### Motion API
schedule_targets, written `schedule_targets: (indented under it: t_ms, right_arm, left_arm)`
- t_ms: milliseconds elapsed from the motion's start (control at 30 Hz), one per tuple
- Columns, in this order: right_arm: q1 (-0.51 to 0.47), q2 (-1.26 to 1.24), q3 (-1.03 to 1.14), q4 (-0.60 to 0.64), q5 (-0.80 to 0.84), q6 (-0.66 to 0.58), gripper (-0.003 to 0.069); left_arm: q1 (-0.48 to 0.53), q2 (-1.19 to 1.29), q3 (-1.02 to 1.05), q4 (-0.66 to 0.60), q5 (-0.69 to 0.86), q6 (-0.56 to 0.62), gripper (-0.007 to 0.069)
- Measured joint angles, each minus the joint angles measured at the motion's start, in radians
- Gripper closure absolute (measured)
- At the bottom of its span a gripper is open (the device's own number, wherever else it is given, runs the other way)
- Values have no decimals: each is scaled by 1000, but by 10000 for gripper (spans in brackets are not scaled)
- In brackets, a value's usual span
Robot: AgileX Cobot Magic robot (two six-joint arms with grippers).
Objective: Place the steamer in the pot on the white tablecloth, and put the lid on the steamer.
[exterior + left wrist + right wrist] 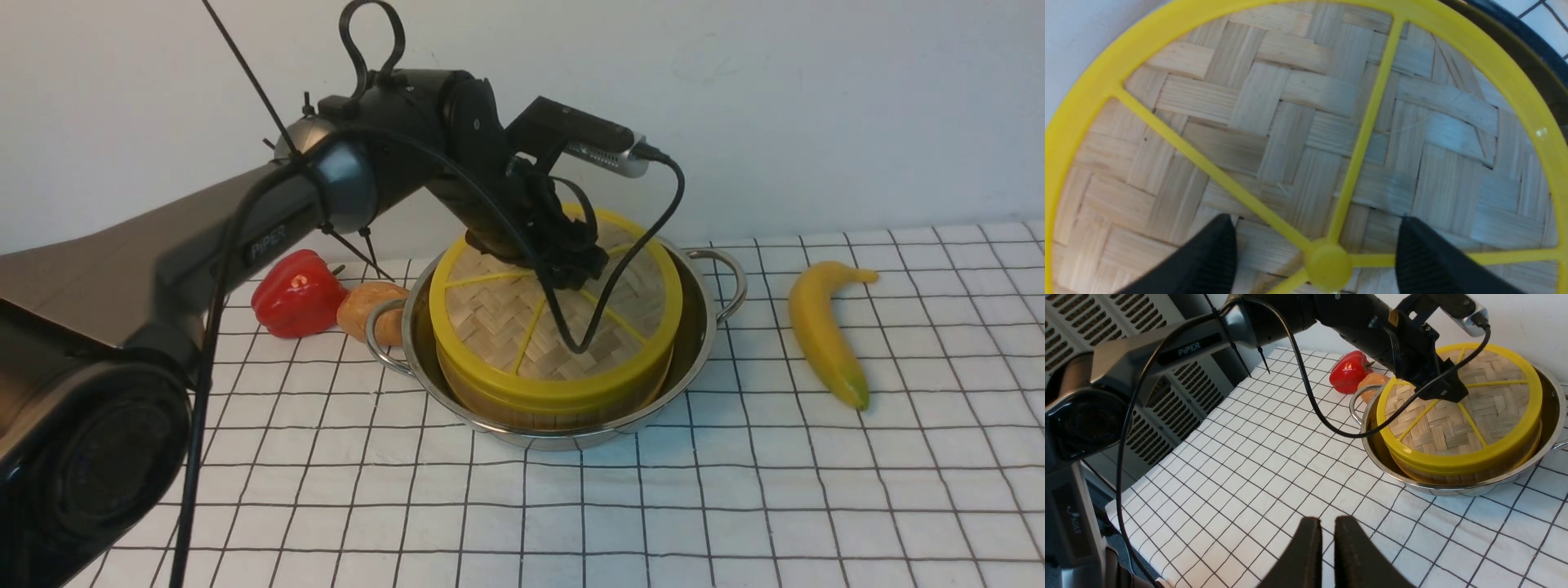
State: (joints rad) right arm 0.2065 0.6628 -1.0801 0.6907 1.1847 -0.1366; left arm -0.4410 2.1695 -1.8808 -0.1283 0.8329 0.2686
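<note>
Leaving the lid (506,302) seated on the steamer (563,416), in the pot (702,318) on the white tablecloth (653,506).
Our left claw (1314,222) gapes astride the knob (1329,265); we'd rise straight up. Right claw (1327,520) nearly closed, empty.

Front and right wrist views share pot (695,322); left close over lid (1290,122).

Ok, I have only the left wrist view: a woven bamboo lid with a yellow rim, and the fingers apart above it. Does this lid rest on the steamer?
Observer: Yes. The front view shows the flat woven-bamboo lid lying level on the round yellow-rimmed bamboo steamer.
Operator: And is the steamer inside the pot?
Observer: Yes, it stands in the wide shiny steel pot, on the white black-gridded tablecloth.
</note>
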Motion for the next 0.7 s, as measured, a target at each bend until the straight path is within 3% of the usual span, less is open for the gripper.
schedule_targets:
  t_ms: [267, 400, 500, 600, 700]
  right_arm:
    - [0, 0, 0, 0, 0, 0, 583]
    - [0, 0, 0, 1, 0, -11, 580]
    - [0, 0, 0, 1, 0, -25, 576]
    - [0, 0, 0, 1, 0, -50, 572]
    - [0, 0, 0, -1, 0, -69, 567]
  left_arm:
    - [0, -61, 3, 13, -22, 0, 100]
    - [0, -163, 3, 59, -13, 8, 151]
    - [0, -245, 3, 114, 47, 12, 291]
    - [0, -328, 3, 144, 135, 12, 504]
    - [0, -403, 3, 151, 192, 12, 615]
